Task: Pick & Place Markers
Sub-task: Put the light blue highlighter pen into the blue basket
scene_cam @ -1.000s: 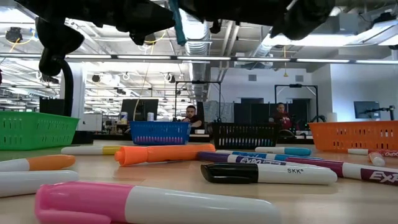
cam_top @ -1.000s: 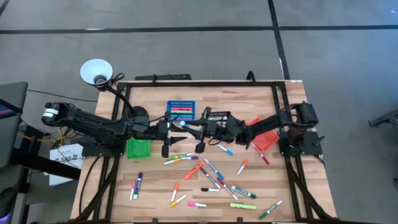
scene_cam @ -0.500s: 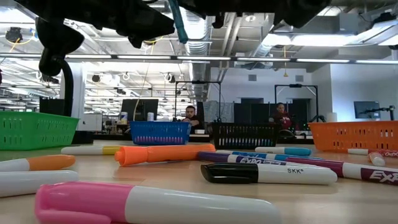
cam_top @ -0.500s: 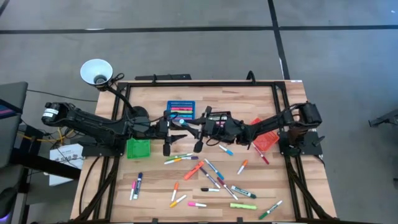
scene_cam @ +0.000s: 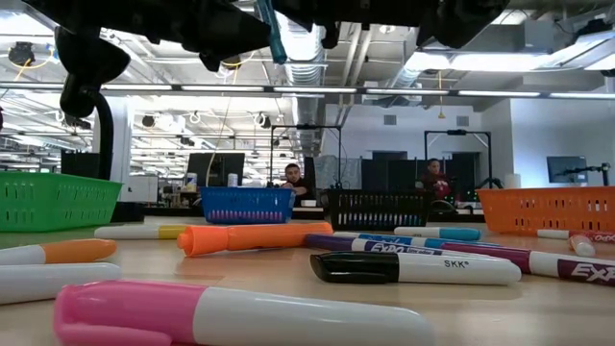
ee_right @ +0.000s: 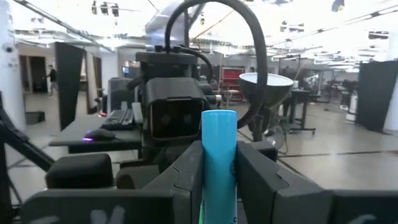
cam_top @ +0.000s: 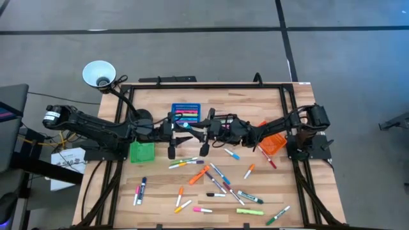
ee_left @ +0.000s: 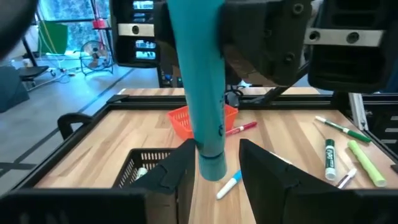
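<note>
Teal marker (ee_left: pixel 204 93) between both hands' fingers (ee_left: pixel 264 171).

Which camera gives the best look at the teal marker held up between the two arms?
The left wrist view: the teal marker fills the frame, its end between the left pincer's fingers. The right wrist view shows it foreshortened in the right pincer. The high view shows a speck, the low view a sliver near the top edge.

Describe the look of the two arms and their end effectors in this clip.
Both arms are dark, nearly black, built of jointed segments. The left arm has a white-ringed round joint at its base, with yellow cabling beside it. The right arm ends in a blocky dark base joint. The left end effector and the right end effector each have two flat, dark, wedge-shaped fingers.
</note>
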